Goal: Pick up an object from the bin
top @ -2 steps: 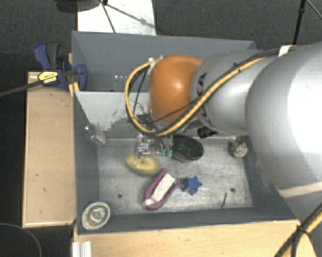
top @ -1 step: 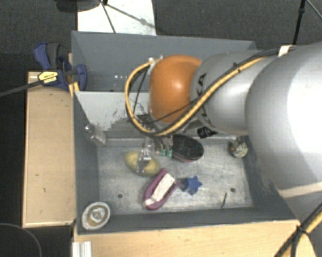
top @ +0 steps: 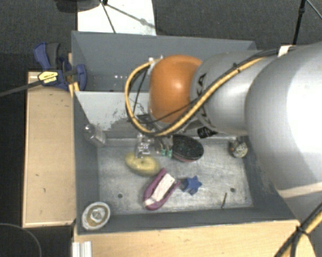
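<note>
Purple-white pouch mid-floor of bin, small blue piece just beside it. Dark round disc near back wall. Silvery round cap front-left corner.

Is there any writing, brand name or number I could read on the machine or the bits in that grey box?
Nothing here can be read.
Arm: dark marks beside its orange cover, too blurred to read.
Dark round disc, purple and white pouch, round lid: no lettering visible.
</note>
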